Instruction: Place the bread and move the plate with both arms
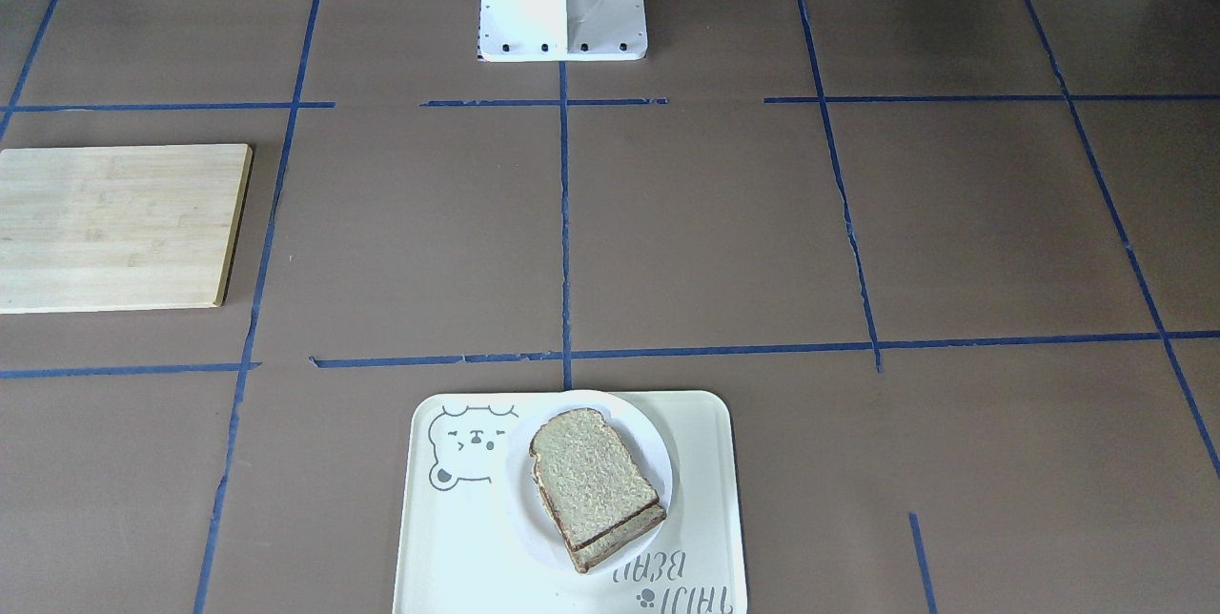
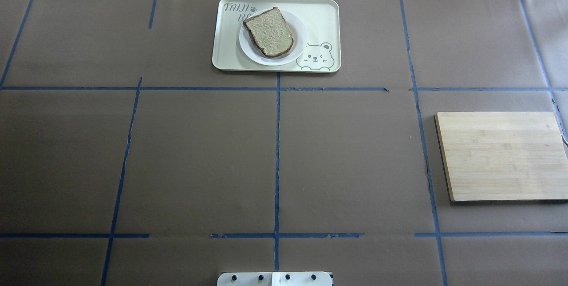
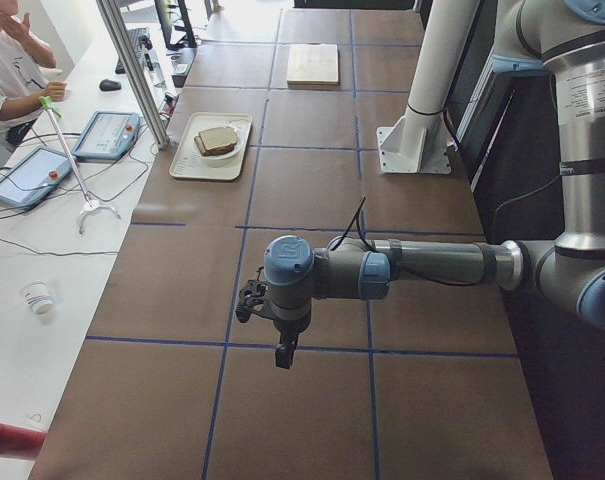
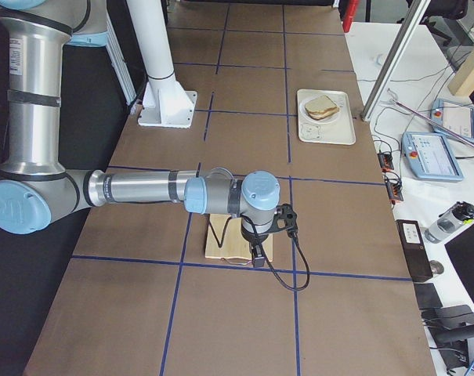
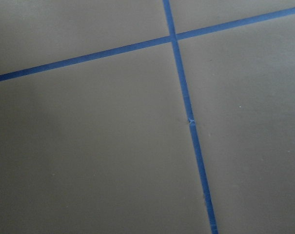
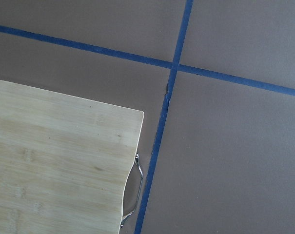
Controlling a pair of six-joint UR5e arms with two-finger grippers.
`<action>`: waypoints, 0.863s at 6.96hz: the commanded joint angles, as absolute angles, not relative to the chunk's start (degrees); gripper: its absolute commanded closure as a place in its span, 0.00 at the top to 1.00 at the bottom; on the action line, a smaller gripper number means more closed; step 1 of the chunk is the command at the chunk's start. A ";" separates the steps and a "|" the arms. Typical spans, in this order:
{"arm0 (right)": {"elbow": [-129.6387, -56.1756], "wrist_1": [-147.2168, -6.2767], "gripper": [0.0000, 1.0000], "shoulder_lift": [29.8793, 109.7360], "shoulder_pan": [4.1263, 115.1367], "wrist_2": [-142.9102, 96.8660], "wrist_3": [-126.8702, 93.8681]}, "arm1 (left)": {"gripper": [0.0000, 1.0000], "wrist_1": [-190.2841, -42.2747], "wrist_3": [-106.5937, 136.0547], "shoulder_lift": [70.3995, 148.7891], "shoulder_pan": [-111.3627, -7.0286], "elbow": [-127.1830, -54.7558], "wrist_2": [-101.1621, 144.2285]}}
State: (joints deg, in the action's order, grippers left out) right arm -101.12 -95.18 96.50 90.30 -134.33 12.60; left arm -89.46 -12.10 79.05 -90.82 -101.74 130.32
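Note:
The bread [image 1: 591,476] is a speckled slice with a dark crust. It lies on top of another slice on the small white plate [image 1: 660,473]. The plate stands on the cream bear tray [image 1: 457,547] at the table's far edge in the overhead view, where the bread [image 2: 269,32] and plate [image 2: 300,33] also show. The left gripper [image 3: 282,352] hangs over bare table on the near arm in the exterior left view. The right gripper [image 4: 256,257] hangs over the wooden board [image 4: 221,247]. Neither shows in any other view, so I cannot tell whether they are open or shut.
The wooden cutting board [image 2: 501,155] lies at the robot's right; its corner and a metal handle show in the right wrist view [image 6: 54,165]. The white base block [image 1: 562,4] stands at the robot's edge. An operator [image 3: 2,60], a metal post [image 3: 132,70] and pendants are beside the tray's side.

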 commanded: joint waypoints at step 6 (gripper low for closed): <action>-100.81 -95.19 1.00 96.24 90.18 -134.38 11.96 | 1.00 -89.47 -12.22 78.66 -90.70 -101.43 129.64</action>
